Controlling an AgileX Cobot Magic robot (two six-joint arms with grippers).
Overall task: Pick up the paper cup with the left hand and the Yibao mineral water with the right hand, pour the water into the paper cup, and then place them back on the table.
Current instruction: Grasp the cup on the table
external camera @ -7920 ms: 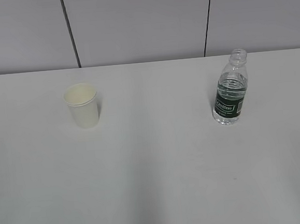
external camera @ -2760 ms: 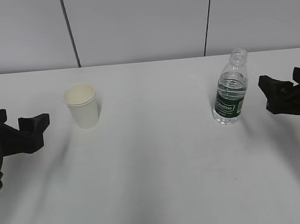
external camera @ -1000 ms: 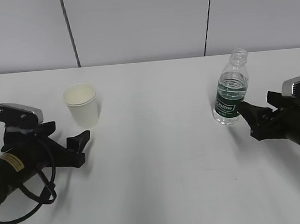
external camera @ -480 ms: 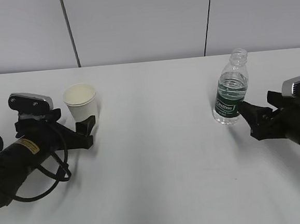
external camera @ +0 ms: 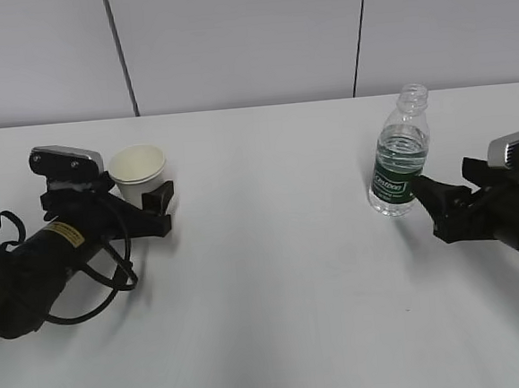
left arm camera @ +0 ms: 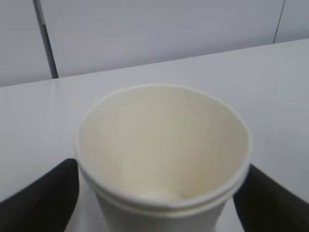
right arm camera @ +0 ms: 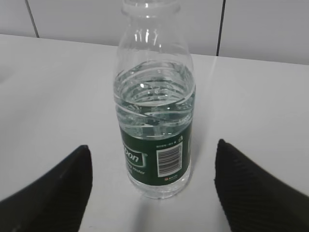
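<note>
The paper cup (external camera: 138, 172) stands upright on the white table (external camera: 275, 274) at the left. My left gripper (external camera: 145, 201), on the yellow-labelled arm, is open with a finger on each side of the cup. In the left wrist view the empty cup (left arm camera: 164, 150) fills the gap between the black fingers (left arm camera: 41, 198). The Yibao mineral water (external camera: 399, 165) stands upright at the right, capless and partly full. My right gripper (external camera: 426, 201) is open just right of it, apart. In the right wrist view the bottle (right arm camera: 155, 140) stands ahead, between the wide-spread fingers (right arm camera: 48, 193).
A grey panelled wall (external camera: 248, 42) runs along the table's far edge. Loose black cables (external camera: 87, 288) loop beside the left arm. Bare tabletop lies between cup and bottle.
My left arm has moved forward and right until its fingers flank the cup. The right arm has moved in and down beside the bottle. Cup and bottle have not moved.
</note>
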